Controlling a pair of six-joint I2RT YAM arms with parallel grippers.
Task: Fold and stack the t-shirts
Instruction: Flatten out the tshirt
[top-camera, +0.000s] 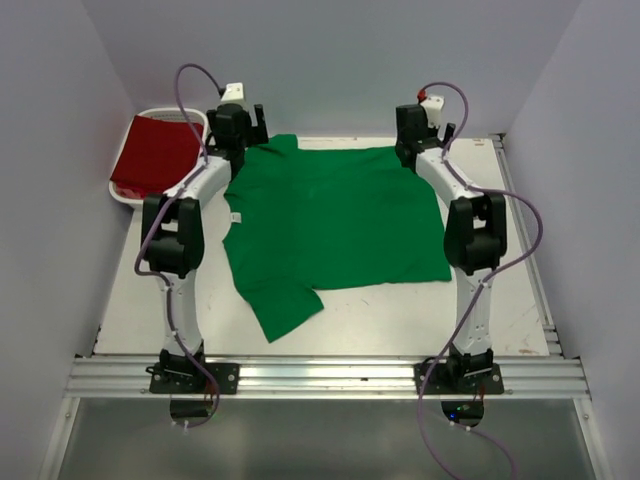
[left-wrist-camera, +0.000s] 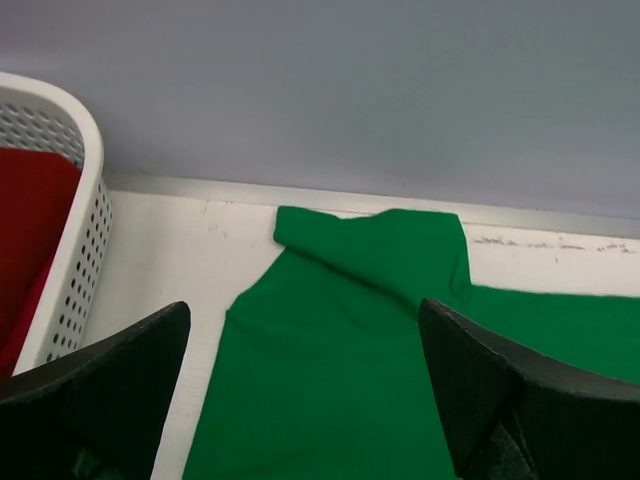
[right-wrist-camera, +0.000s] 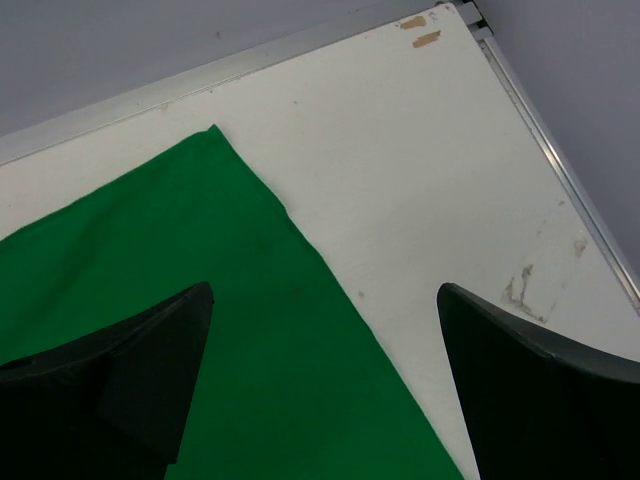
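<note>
My left gripper (left-wrist-camera: 302, 330) and right gripper (right-wrist-camera: 325, 300) gape empty over the far edge of the green shirt (top-camera: 335, 225). It lies flat on the table (top-camera: 380, 310), limp and light — I'd pinch an edge. Red shirt (top-camera: 155, 155) sits in the basket (top-camera: 125, 196).

Bright green cloth t-shirt (top-camera: 340, 220): solid colour; dark red cloth t-shirt (top-camera: 155, 155): solid too. White plastic basket (left-wrist-camera: 85, 250) has a regular dot-hole pattern. Tabletop (right-wrist-camera: 450, 150) white with grey scuffs.

White worktop (top-camera: 400, 310), scuffed near its right edge. Pale grey walls (top-camera: 340, 60) enclose back, left and right sides. Aluminium rail (top-camera: 330, 378) along near edge. Light even.
</note>
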